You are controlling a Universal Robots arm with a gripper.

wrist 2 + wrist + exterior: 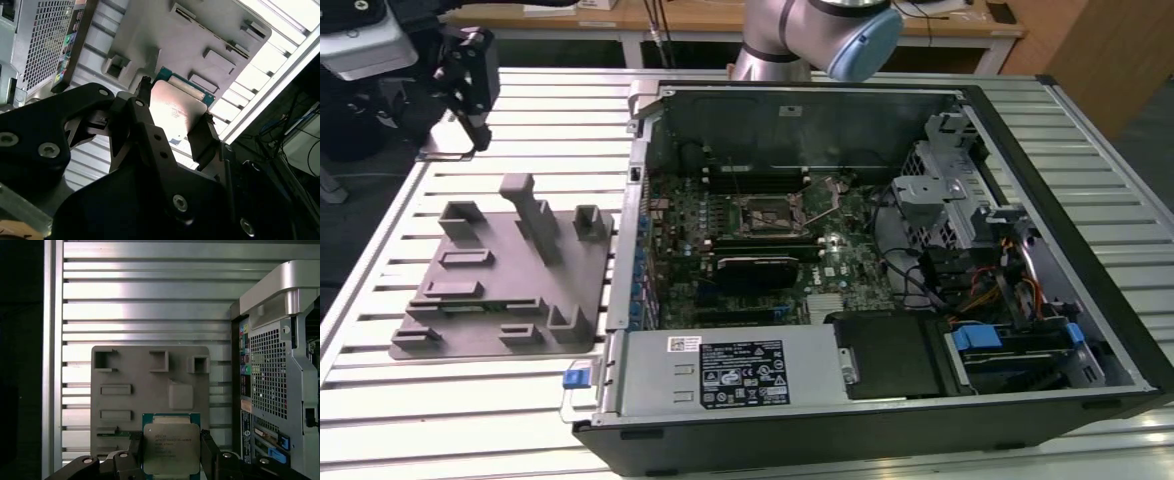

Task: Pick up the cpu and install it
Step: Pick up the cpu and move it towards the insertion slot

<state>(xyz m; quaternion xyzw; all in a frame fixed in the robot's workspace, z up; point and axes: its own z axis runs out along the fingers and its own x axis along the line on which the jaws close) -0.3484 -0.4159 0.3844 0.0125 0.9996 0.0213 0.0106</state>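
1. The large grey plastic tray with upright blocks (520, 290) lies on the slatted aluminium table (454, 400), at the exterior view's left; the open black metal computer case (854, 445) lies just beside it, at the right.
2. Inside the case, the square metal-framed socket (767, 212) sits near the middle of the green motherboard (847, 265); the silver box-shaped power supply (720, 375) lies along the near wall.
3. The small flat square metal-topped cpu (171, 450) sits between the fingers of the black metal gripper (171, 440), above the tray.

Exterior overview from high, both wrist views seemingly above tray (145, 385)
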